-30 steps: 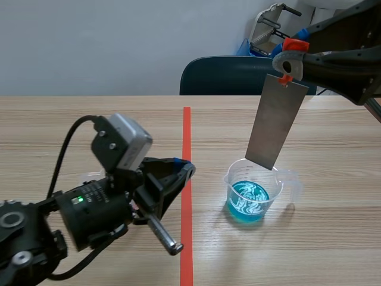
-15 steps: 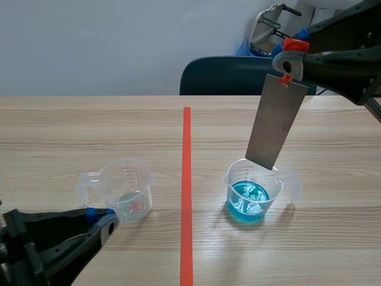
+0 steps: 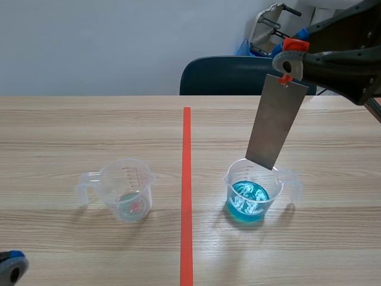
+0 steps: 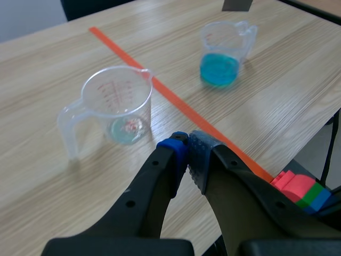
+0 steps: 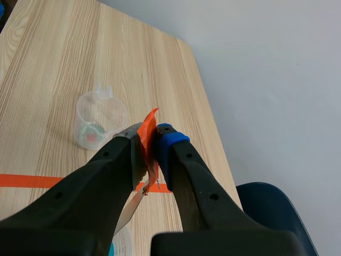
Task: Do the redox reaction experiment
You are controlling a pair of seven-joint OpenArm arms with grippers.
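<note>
Two cups in scene view: clear cup [image 3: 126, 190] left of tape line [image 3: 186, 196], blue-liquid cup [image 3: 253, 193] right; left gripper [image 3: 11, 273] cut off at corner, withdrawn since half second ago; right gripper [image 3: 290, 58] raised, metal plate [image 3: 275, 122] hanging tilted above blue-liquid cup. Left wrist view: fingers together, empty. Right wrist view: fingers clamped on metal plate's orange tab [image 5: 146, 130]; metal plate itself mostly hidden.

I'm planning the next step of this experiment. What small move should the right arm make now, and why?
Probably lower the right end effector straight down. It grips the metal plate by its orange tab, and the plate hangs tilted with its lower edge above the blue liquid in the cup. It is not yet dipped, so no reaction can start.
</note>
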